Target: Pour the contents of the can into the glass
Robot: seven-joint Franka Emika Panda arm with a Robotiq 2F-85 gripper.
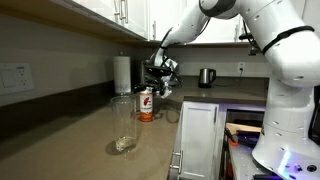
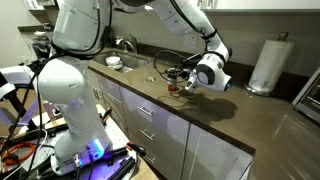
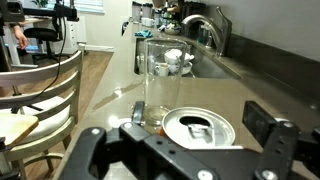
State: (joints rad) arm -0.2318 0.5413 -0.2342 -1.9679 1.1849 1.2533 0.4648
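step: pre-grasp on the can (image 1: pixel 146 104). Nothing lifted, no pour begun.
gripper (image 1: pixel 155 82): hangs just above the can, coming in from the paper towel side. Jaws spread wide, holding nothing. In the wrist view the two fingers (image 3: pixel 92 150) sit either side of the can's silver top (image 3: pixel 197 128), clear of it.
can: upright on the counter (image 1: pixel 70 130), near the front edge. Can't tell from here whether the tab is popped.
glass (image 1: pixel 123 128): upright on the same counter, near the can but not touching. Looks empty to me, with no dark liquid visible. The wrist view has it just beyond the can (image 3: pixel 155 100).
nearby: paper towel roll (image 1: pixel 121 74) back by the wall, kettle (image 1: pixel 206 77) further along, sink (image 3: pixel 170 62) with dishes past the glass.
next, my read: drop until the fingers bracket the can body, close on the sides below the rim, lift, carry over the glass, tip slowly.
watch: the can is round and slick, so a grip too high could slip. The glass is tall and easy to knock when swinging across.
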